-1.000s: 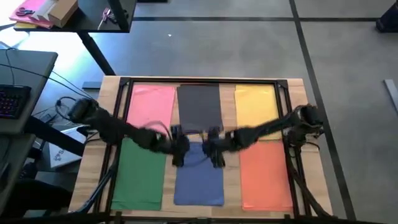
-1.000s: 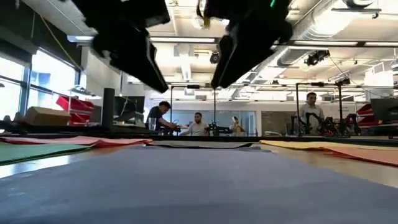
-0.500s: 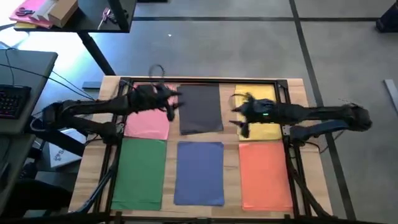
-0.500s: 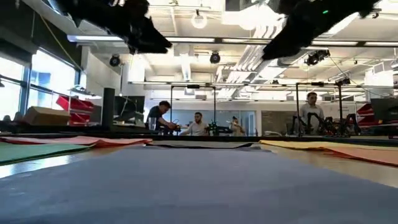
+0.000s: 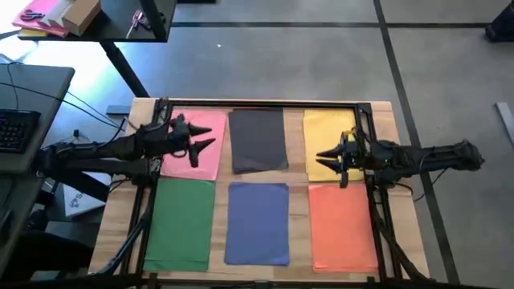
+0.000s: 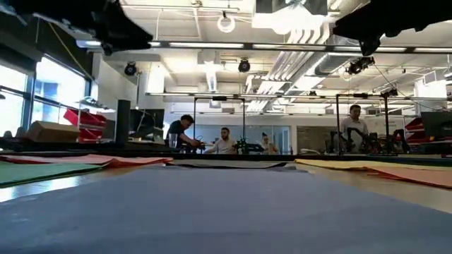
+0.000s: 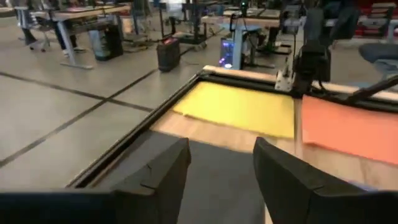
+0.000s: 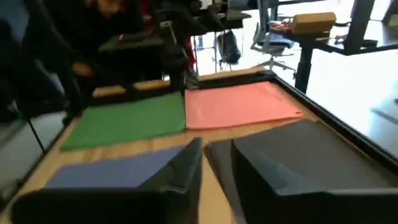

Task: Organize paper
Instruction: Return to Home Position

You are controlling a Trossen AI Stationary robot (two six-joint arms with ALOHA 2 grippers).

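Observation:
Six sheets of paper lie flat on the table in two rows. The far row is pink (image 5: 185, 156), dark grey (image 5: 257, 140) and yellow (image 5: 325, 128). The near row is green (image 5: 181, 225), blue (image 5: 257, 223) and orange (image 5: 341, 226). My left gripper (image 5: 202, 144) hovers open above the pink sheet, well clear of it, and its wrist view (image 7: 221, 171) looks across to the yellow (image 7: 239, 109) and orange (image 7: 348, 127) sheets. My right gripper (image 5: 325, 156) hovers above the yellow sheet's near part, its fingers (image 8: 214, 165) open with nothing between them.
A black frame rail (image 5: 257, 103) runs round the table's edges. Off the table at the far left stands a dark desk with a pink-and-yellow bundle and a tan box (image 5: 60, 16), and a keyboard (image 5: 16, 128) lies at the left. People sit and stand in the room behind (image 6: 226, 141).
Both grippers have left the table's middle at the blue sheet's far end and risen. They first went toward the far edge. Then my left gripper drew toward the left edge over the pink sheet and my right toward the right edge over the yellow sheet. The sheets have stayed put.

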